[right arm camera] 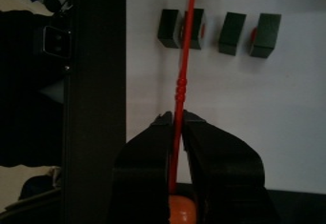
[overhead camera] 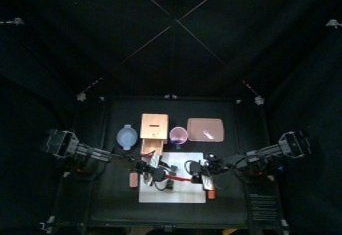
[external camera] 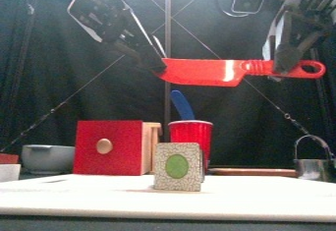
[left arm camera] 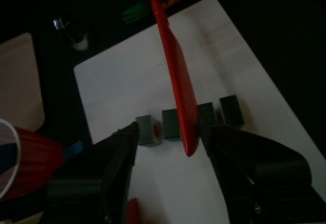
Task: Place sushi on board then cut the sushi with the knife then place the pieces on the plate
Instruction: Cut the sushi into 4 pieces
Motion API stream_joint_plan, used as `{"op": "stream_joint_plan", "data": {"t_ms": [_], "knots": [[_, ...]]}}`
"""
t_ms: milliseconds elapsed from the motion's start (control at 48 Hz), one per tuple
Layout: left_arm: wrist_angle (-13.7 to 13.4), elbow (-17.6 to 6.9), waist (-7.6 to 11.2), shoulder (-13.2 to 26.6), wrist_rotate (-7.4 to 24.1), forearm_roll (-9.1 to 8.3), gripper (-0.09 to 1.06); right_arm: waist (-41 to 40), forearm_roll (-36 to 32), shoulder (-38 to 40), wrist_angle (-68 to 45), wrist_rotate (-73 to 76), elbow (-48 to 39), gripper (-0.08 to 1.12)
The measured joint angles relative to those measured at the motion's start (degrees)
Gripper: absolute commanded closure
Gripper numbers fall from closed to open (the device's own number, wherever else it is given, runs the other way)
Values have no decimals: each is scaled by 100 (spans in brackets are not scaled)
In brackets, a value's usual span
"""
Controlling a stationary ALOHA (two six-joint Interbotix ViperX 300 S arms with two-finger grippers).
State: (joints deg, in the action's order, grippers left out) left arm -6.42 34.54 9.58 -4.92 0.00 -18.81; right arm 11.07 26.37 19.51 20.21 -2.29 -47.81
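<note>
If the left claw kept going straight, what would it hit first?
Probably the red knife between the open jaws of the left gripper (depth unclear); behind it, sushi pieces on the white board.

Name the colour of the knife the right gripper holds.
Red. The knife shows best in the front view.

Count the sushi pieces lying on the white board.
4. All in one row on the white cutting board: two sushi pieces close together behind the red knife, two more spaced beyond them. None seems hidden.
</note>
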Motion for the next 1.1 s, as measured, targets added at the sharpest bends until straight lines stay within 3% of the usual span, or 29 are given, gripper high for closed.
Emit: {"op": "stream_joint_plan", "data": {"t_ms": [167, 333, 604, 1104], "knots": [[378, 185, -114, -211, 9, -35, 11, -202, 835, 536, 220, 633, -378, 58], [879, 431, -264, -352, 18, -53, 11, -290, 1002, 1099, 229, 1898, -861, 58], [1661, 747, -422, -378, 35, -141, 11, -352, 105, 1327, 246, 4737, -1187, 58], [2338, 1072, -624, -387, 44, -272, 11, 264, -1257, 914, 527, 9369, -1055, 56]]}}
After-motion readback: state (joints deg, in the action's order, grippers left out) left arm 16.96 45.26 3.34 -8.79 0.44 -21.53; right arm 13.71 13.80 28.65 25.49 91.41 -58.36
